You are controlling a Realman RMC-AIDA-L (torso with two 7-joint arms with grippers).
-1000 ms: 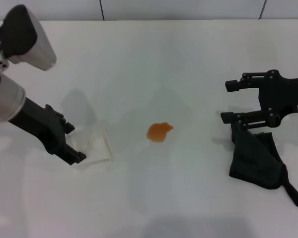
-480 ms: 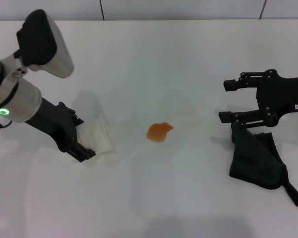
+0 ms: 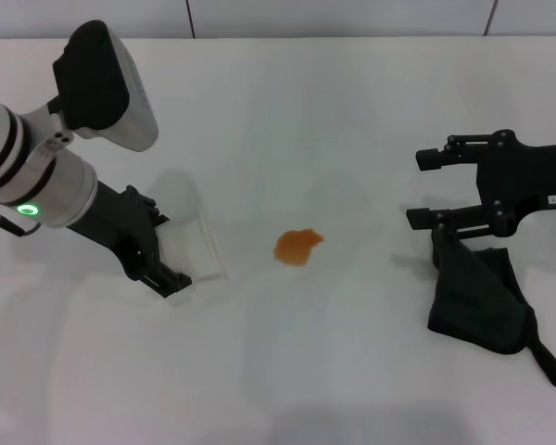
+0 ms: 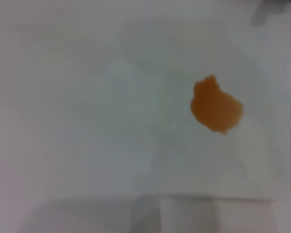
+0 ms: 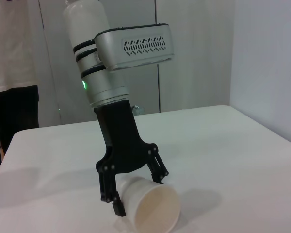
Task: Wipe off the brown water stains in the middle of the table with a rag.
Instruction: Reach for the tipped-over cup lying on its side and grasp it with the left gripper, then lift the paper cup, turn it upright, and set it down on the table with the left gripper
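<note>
Near the middle of the white desk (image 3: 352, 111) lies the brown water stain (image 3: 297, 247), a small orange-brown blot with an uneven outline, dry desk all around it. The left wrist view shows the same blot (image 4: 216, 105) alone on the pale surface.

Toward the desk's left edge the left hand (image 3: 171, 260) is low over the surface, its black fingers open around a white translucent cup (image 3: 193, 247) that lies on its side. From the right wrist view the cup (image 5: 148, 204) has its open mouth turned toward the stain's side of the desk, and one dark finger (image 5: 157, 164) crosses over its wall while another runs down along its far flank — the cup's lower wall looks to be resting on the desk. The cup is well apart from the stain, with bare desk between them.

Toward the right edge the right hand (image 3: 424, 187) is held sideways, its two black fingers standing apart, one above the other in the head view. The lower finger (image 3: 435, 218) is well above the rag, only overlapping its top fold in that view. The rag is a dark grey heap of folds on the desk, spreading toward the near right corner — a thin tail-like corner trails out from it at the near end. It sits well apart from the stain.
</note>
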